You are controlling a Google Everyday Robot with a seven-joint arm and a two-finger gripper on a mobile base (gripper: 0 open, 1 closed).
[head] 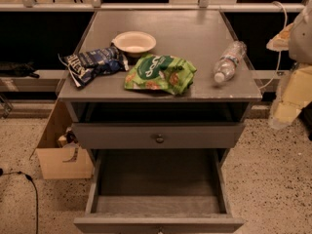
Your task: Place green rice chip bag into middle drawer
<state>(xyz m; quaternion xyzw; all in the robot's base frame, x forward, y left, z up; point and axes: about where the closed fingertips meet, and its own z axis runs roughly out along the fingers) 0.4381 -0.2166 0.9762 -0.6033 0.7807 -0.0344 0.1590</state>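
The green rice chip bag [160,73] lies flat on the grey cabinet top [195,33], near its front edge and about centre. The middle drawer [156,177] is pulled out below, with its bare grey floor and side walls showing and nothing in it. My gripper [283,112] is at the far right of the view, off the cabinet's right side and higher than its top. It is apart from the bag and holds nothing that I can see.
A dark blue chip bag [90,65] lies left of the green bag. A white bowl [134,42] sits behind them. A clear water bottle [228,62] lies at the right. A shut drawer with a round knob [159,138] is above the open one. A cardboard box [61,155] stands on the floor at the left.
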